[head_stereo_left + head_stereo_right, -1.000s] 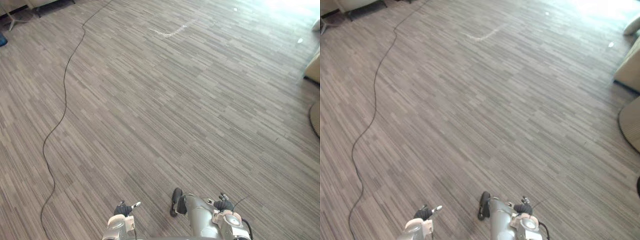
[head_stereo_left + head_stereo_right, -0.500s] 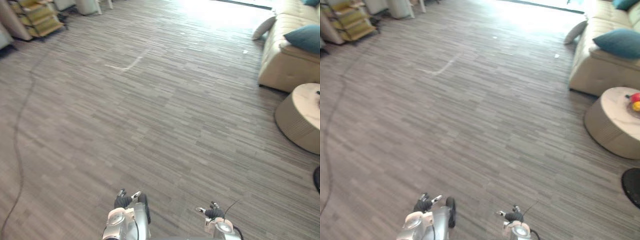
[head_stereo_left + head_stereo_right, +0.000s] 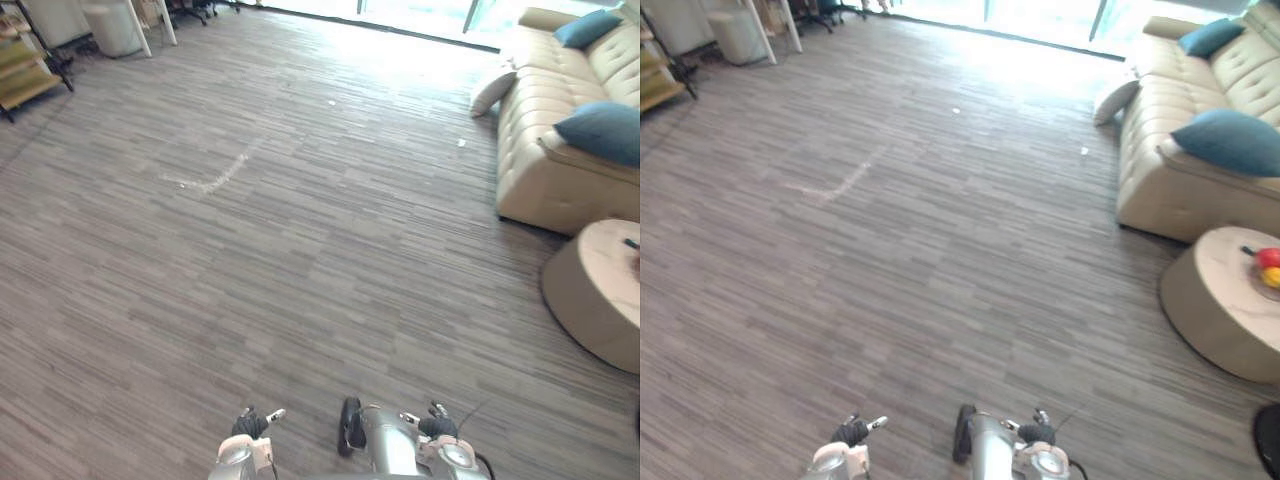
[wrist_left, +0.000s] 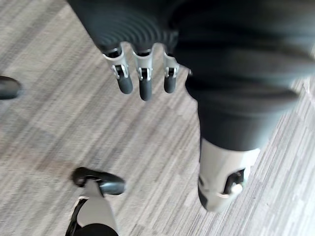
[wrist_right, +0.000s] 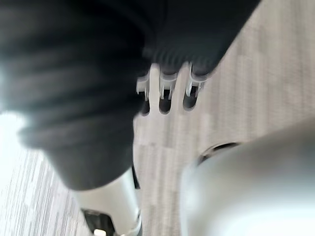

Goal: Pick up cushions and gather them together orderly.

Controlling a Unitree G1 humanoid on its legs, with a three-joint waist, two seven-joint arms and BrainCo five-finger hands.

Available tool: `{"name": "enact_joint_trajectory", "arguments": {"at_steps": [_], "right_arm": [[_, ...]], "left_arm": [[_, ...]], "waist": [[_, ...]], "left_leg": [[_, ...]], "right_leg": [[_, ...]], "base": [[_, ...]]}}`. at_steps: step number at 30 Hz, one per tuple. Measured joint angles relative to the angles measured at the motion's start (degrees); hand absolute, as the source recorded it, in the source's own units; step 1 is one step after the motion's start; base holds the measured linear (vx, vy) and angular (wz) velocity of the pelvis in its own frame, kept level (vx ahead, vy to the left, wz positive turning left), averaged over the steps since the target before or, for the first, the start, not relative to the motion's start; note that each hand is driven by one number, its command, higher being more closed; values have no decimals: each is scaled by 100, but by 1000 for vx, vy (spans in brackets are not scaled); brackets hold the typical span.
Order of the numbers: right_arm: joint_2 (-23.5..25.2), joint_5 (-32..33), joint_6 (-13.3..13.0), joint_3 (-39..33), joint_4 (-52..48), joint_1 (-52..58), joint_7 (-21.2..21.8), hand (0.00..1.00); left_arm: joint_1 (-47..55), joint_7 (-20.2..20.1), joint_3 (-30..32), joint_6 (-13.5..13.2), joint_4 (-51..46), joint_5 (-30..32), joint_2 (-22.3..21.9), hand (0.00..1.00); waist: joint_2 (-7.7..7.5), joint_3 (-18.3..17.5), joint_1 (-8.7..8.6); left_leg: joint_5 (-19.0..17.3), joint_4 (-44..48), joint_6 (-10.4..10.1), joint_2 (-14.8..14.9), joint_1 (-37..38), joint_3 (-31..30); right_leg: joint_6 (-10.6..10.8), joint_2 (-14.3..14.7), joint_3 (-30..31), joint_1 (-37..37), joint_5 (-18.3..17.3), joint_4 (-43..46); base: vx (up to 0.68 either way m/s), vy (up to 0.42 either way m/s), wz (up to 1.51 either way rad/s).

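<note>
Both hands are just dangling. The left hand [image 4: 142, 82] has its fingers hanging straight over the floor [image 3: 300, 250] with nothing in them, and the right hand [image 5: 165, 97] is loose and empty too.

The big change is the view, not the stuff. The head has swung round to the right over the last second, so the sofa [image 3: 545, 165] and the round table [image 3: 595, 295], which only peeked in at the edge before, are now properly in sight. That's the camera moving, nothing in the room shifted.

For the task, this finally puts the cushions in front of it. A beige cushion [image 3: 493, 88] is down on the floor, leaning against the sofa's far end. A teal cushion [image 3: 600, 130] sits on the near seat, and a second teal cushion [image 3: 585, 28] is further back. All three are well apart from the hands, so I'd call this still the walk-up stage.

There's loads of bare floor between the robot and the sofa. The thing to watch is the round table (fruit [image 3: 1268, 265] on top), which sits near the sofa's front on the right. I'd go round its left side, where the way to the beige cushion looks open.
</note>
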Motion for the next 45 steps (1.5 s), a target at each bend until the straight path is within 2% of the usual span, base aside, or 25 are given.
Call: {"name": "enact_joint_trajectory", "arguments": {"at_steps": [1,2,3,5,7,9,11,12,13,14,16,17,19,22,26,29,30,31,33,35,36,38,40,43,45], "right_arm": [[-47,4,14,6,-6,-50,-4,0],[-72,4,29,10,15,-84,-10,0],[-72,11,76,45,52,-101,-37,0],[24,14,96,204,235,-80,-51,0],[55,16,107,402,257,-86,-52,0],[104,18,107,425,263,-95,-50,0],[158,13,105,358,304,-79,-60,0],[175,8,100,401,439,-96,-76,0],[163,8,103,409,496,-112,-77,0],[312,4,90,394,653,-180,-88,0],[367,0,94,381,668,-144,-78,0],[432,-20,96,390,680,-141,-57,0],[380,-109,58,362,639,-148,-49,0],[347,-230,11,375,472,-135,-12,0],[243,-230,-57,345,253,-200,-3,0],[109,-194,-26,296,265,-103,-12,0],[63,-160,-37,231,240,-94,3,0],[-22,-244,-15,131,263,-212,-5,0],[-8,-234,-2,52,194,-223,6,0],[-77,-263,39,120,183,-230,2,0],[-99,-279,82,145,215,-256,-32,0],[-61,-253,114,291,260,-199,-69,0],[-50,-224,139,419,267,-180,-80,0],[33,-219,140,430,274,-204,-99,0],[58,-222,124,430,342,-208,-98,0]], "left_arm": [[-26,-1,93,13,-30,37,24,0],[-26,0,135,27,-66,42,25,0],[-11,7,262,30,-216,42,26,0],[73,28,321,8,-526,35,106,0],[138,27,317,-57,-696,25,98,0],[143,31,352,-141,-826,-19,65,0],[149,36,363,-164,-894,-115,57,0],[171,49,353,-183,-907,-194,82,0],[185,55,349,-184,-893,-199,105,0],[168,96,353,-151,-831,-197,301,0],[144,113,368,-139,-772,-201,350,0],[134,122,329,-131,-688,-195,474,0],[94,153,215,-105,-465,-189,549,0],[82,159,55,-15,-336,-186,531,0],[39,145,-148,-5,-154,-185,449,0],[50,129,-272,9,-98,-173,403,0],[37,130,-293,1,-54,-153,389,0],[-32,105,-275,-2,-1,-60,247,0],[-13,82,-253,5,2,46,133,0],[-38,67,-144,10,-77,60,48,0],[-3,33,-94,9,-189,59,43,0],[76,54,94,-16,-498,57,68,0],[89,67,83,-56,-681,25,76,0],[92,74,97,-148,-791,-34,71,0],[79,85,96,-196,-811,-89,66,0]], "waist": [[137,85,-7],[185,129,-1],[220,227,20],[-27,265,122],[-131,163,165],[-72,177,305],[-71,180,409],[-135,140,476],[-167,110,496],[-369,6,373],[-451,-32,423],[-645,-45,439],[-620,-8,325],[-533,22,308],[-441,78,131],[-510,103,-9],[-465,102,-45],[-207,110,1],[-90,143,-87],[43,235,-94],[97,283,-80],[19,343,6],[-60,343,72],[-49,358,161],[-41,356,240]], "left_leg": [[510,1710,-798,290,-719,-217],[633,2493,-1067,448,-1044,-233],[534,3716,-899,783,-1576,-96],[191,4082,-372,1029,-2300,400],[55,3543,-161,1049,-2984,596],[53,1918,-186,906,-3497,629],[393,360,-283,589,-3702,300],[1142,41,-362,397,-3757,108],[1329,66,-280,337,-3731,108],[894,433,-36,204,-3792,244],[589,808,37,208,-3783,284],[307,858,197,28,-3417,513],[-21,558,276,-94,-2759,582],[-284,-240,338,-148,-1458,744],[-400,-1066,223,-34,-370,910],[-402,-1450,221,-93,307,856],[-407,-1524,215,-87,491,743],[-108,-1407,9,31,537,710],[162,-612,-389,168,403,369],[764,1468,-1105,503,-405,-139],[815,3111,-1219,843,-1155,-186],[488,4096,-900,1087,-1937,56],[234,3739,-565,1088,-2584,315],[38,1635,-289,784,-3309,453],[535,15,-409,443,-3506,193]], "right_leg": [[-33,134,-41,313,-218,-97],[-59,247,-47,526,-285,-208],[-96,452,-37,1145,-393,-536],[-85,514,100,2201,-522,-1245],[-38,516,258,2700,-579,-1759],[180,435,600,3184,-624,-2157],[398,246,863,3458,-864,-2247],[522,95,1148,3653,-1050,-2317],[528,58,1252,3697,-1074,-2330],[348,-171,1644,3648,-810,-2275],[680,-246,1919,3513,-527,-1883],[1040,-409,2133,3094,-158,-584],[1637,-453,2132,2356,724,1280],[1124,-502,1405,1292,252,2729],[693,-473,186,139,-281,1738],[510,-355,-164,-84,605,-759],[154,-306,-120,-29,850,-637],[231,-228,-72,-99,318,-145],[112,-194,-86,31,-194,258],[83,-70,-151,475,-479,152],[18,171,-148,913,-560,-123],[-48,337,-86,1769,-600,-718],[-26,385,63,2362,-606,-1347],[196,295,401,3063,-578,-1969],[406,133,647,3365,-757,-2142]], "base": [[554,-107,1],[805,-125,-14],[625,-73,-22],[627,-63,-28],[534,22,-42],[657,166,-80],[570,257,-81],[524,284,-73],[833,411,-69],[708,360,-42],[686,362,-40],[530,269,-30],[691,258,-21],[611,111,-33],[576,-26,-15],[602,-161,31],[637,-161,-1],[618,-169,-6],[592,-220,-8],[580,-188,-8],[550,-128,-26],[564,-66,-39],[461,-7,-34],[570,158,-59],[544,274,-71]]}}
